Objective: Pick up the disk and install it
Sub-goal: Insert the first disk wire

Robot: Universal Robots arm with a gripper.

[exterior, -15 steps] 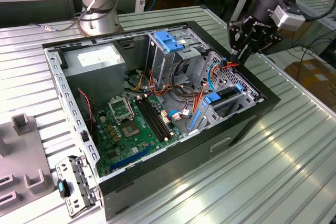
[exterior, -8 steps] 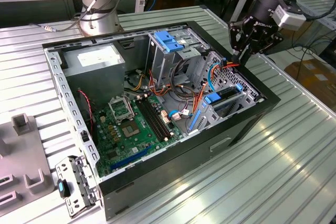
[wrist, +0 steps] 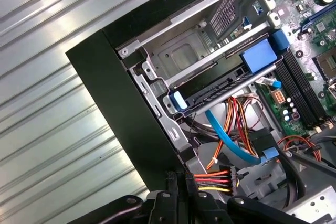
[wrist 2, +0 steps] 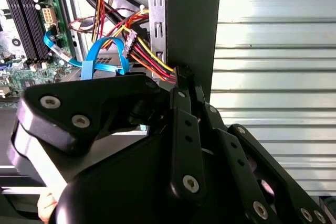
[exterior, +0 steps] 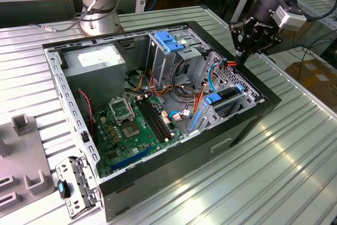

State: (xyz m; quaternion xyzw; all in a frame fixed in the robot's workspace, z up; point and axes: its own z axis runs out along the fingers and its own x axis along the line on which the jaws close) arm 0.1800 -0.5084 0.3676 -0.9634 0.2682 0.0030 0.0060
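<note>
Hovering over the far right corner of the open computer case (exterior: 174, 156), the gripper (exterior: 243, 52) sat in the upper right of the exterior view, its black fingers drawn together at the tip with red, yellow and black wires running in between them. That view alone took in the whole scene: the ribbed metal counter (exterior: 295, 172), the green motherboard (exterior: 131, 130) low in the case, the grey box (exterior: 95, 64) at upper left with a white sticker whose print could not be made out, and the tall metal cage (exterior: 171, 43) with its blue plastic handle at top centre. The disk (exterior: 230, 95) lay as a dark slab between blue rails in the drive bay at the right of the case, below the gripper and apart from it. The first wrist view gave the closer look, with the disk (wrist: 220, 85) lying flat in its bay slot at centre frame, blue rail tabs at either end, its label side not visible; the gripper (wrist: 181, 179) showed at the bottom edge, its fingers around the bundle of red, yellow and black wires (wrist: 212, 179). The second wrist view showed the clenched gripper (wrist 2: 184, 74) along the case's black wall, its tip around the same wires (wrist 2: 149, 56), with a looped blue flat cable (wrist 2: 97, 59) at centre left.
</note>
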